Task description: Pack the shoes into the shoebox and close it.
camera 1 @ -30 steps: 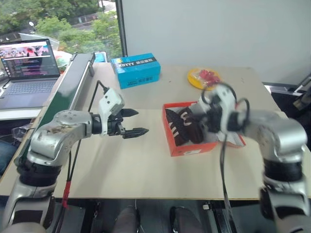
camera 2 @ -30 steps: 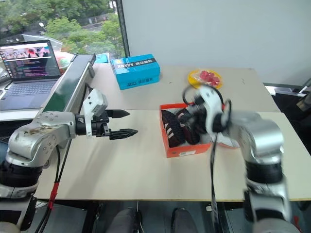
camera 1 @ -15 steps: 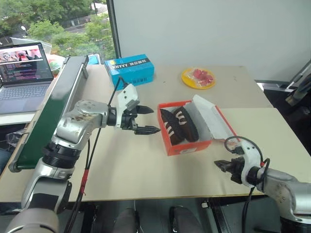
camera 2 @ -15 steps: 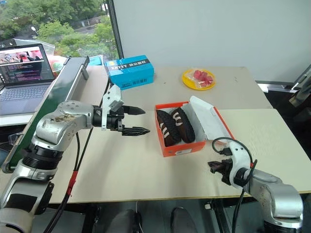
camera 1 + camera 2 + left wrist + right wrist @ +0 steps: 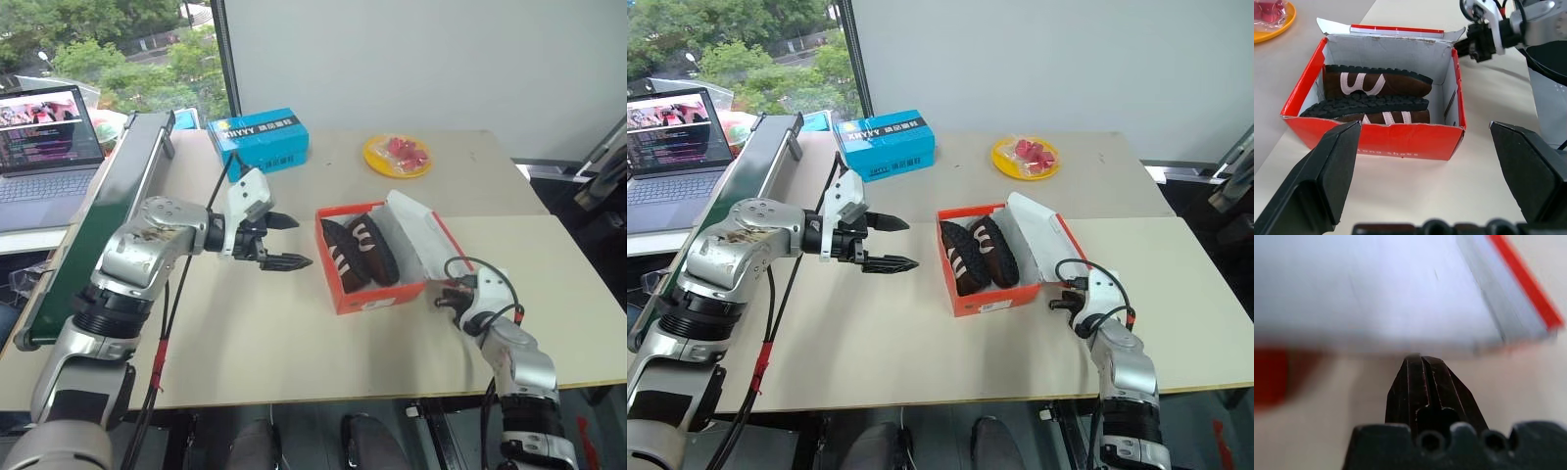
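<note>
you can read white lettering, seemingly "xbyyy", on the blue rectangular cardboard box (image 5: 258, 140); small white print on the orange-red cardboard shoebox (image 5: 1376, 141) is partly legible, ending in "shoes".

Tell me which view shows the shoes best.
The left wrist view: both shoes lie on their sides in the shoebox, soles and side marks plain. The eye views show them smaller, from above; the right wrist view shows the lid.

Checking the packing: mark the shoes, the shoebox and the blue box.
shoes (image 5: 358, 253), left eye view, on the dark upper of the pair inside the box.
shoebox (image 5: 377, 296), left eye view, on its orange-red front wall.
blue box (image 5: 257, 139), left eye view, on its top face.
</note>
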